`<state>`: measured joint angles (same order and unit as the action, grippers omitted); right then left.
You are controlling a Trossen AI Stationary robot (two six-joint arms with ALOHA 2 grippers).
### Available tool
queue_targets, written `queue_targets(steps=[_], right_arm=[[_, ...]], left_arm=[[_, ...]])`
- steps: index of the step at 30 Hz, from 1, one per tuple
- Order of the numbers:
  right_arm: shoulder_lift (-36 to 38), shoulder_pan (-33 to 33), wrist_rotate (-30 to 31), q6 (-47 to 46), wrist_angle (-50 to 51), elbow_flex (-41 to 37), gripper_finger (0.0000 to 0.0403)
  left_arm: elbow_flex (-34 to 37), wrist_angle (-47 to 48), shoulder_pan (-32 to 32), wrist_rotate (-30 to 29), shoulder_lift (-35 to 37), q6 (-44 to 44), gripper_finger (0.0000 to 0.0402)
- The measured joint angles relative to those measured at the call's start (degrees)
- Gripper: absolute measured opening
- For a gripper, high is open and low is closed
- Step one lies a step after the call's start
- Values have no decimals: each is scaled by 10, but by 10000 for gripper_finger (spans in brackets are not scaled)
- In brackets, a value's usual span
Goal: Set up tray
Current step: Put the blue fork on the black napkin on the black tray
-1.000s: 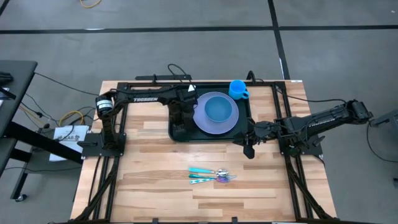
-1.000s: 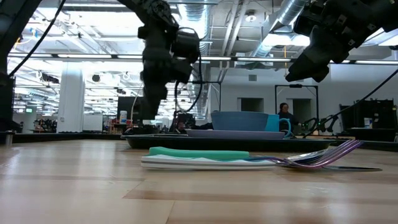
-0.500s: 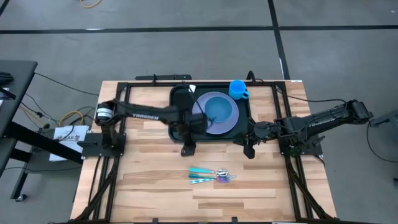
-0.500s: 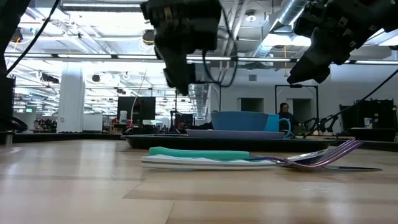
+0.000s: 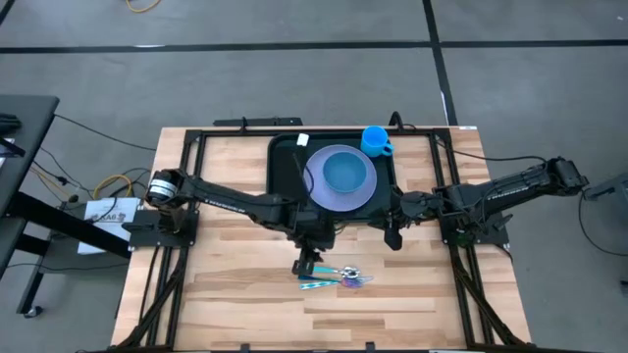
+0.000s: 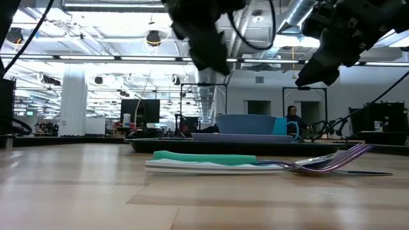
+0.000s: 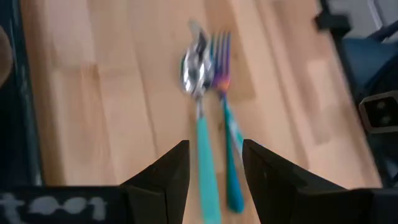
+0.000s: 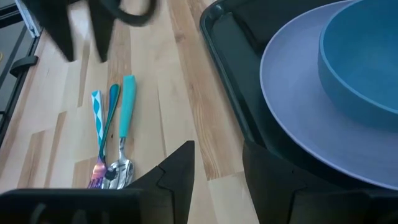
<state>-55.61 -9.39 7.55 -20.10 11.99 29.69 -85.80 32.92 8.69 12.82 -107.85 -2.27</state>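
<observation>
Behind the left gripper (image 5: 307, 265), jaws apart and empty over cutlery (image 5: 334, 277), the tray (image 5: 283, 176).

Both arms matte black, slim tubular links w/ chunkier boxy joints. Left arm (image 5: 235, 201): white block lettering along the upper link, silver-white band at the shoulder joint, thin black cable looping off near the wrist. Right arm (image 5: 500, 188): same black finish, white lettering on its link too, cable trailing off the base end. Left gripper (image 7: 214, 165): two flat dark fingers (image 7: 165, 177), angular wedge tips; white lettering on the housing behind them, unreadable. Right gripper (image 8: 217, 165): same twin black wedge fingers.
</observation>
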Motion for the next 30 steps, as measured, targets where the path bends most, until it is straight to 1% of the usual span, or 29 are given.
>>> queue_targets(steps=[4, 7, 13, 16, 18, 21, 24, 27, 30], right_arm=[[0, 0, 0, 0, 0, 0, 127], [0, 0, 0, 0, 0, 0, 127], [0, 0, 0, 1, 15, 0, 127], [0, 0, 0, 1, 21, 0, 127], [0, 0, 0, 1, 26, 0, 127], [0, 0, 0, 1, 26, 0, 127], [0, 0, 0, 1, 21, 0, 127], [0, 0, 0, 0, 13, 0, 127], [0, -4, -1, 0, -13, 0, 127]], left_arm=[[0, -25, 8, 3, 0, -12, 135], [0, -41, 9, 9, -18, -30, 135], [0, -35, 8, 90, -87, -61, 135], [-18, -24, 6, 125, -111, -64, 135], [-33, -25, 5, 138, -119, -63, 135], [-48, -8, 7, 134, -122, -48, 135], [-68, 18, 10, 107, -120, -27, 135], [-101, 82, 11, 71, -116, -4, 135], [-142, 179, 8, 35, -101, 8, 135]])
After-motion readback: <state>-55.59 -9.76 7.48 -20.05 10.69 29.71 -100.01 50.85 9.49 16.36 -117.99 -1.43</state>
